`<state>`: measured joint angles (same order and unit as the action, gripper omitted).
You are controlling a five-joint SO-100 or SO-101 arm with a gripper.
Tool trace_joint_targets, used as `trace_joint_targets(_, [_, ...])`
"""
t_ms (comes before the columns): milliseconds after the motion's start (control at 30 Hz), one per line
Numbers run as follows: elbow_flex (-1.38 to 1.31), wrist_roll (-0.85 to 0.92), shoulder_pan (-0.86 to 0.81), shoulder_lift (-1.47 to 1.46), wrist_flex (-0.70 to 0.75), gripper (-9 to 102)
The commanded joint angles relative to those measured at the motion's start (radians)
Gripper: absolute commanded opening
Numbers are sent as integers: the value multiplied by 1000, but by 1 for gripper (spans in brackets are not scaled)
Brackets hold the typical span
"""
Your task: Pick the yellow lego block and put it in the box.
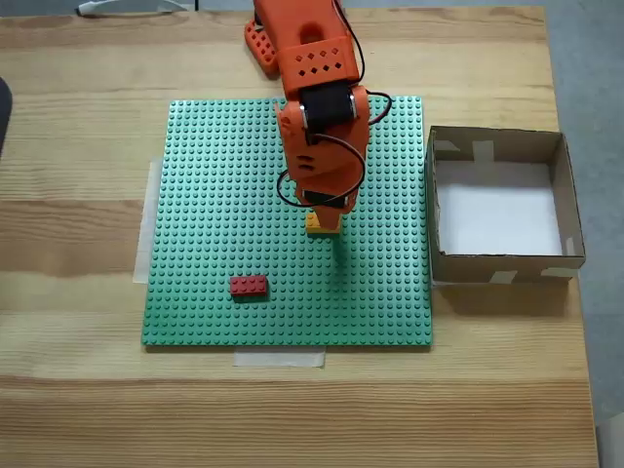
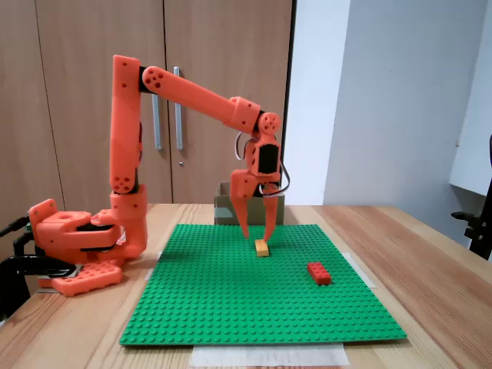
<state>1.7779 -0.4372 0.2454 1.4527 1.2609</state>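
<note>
Your gripper hung point-down over the green baseplate, its two fingers spread apart and grasping nothing. The yellow block sat on the baseplate right under the fingertips, roughly between them in the side-on fixed view; you could not tell from either picture whether a fingertip touched it. From above, the block peeked out just below the arm's wrist, near the middle of the baseplate. The red block lay well apart, toward the lower right in that fixed view. The cardboard box stood just beside the baseplate's right edge, its white floor bare.
</note>
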Motion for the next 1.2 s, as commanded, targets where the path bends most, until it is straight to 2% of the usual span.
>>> trace_joint_targets(0, [5,-5,-9,38,8,10])
trace_joint_targets(267, [14,-5,-14,51,-9,-1])
trace_joint_targets(1167, [26,94,-8,218,-38,-1])
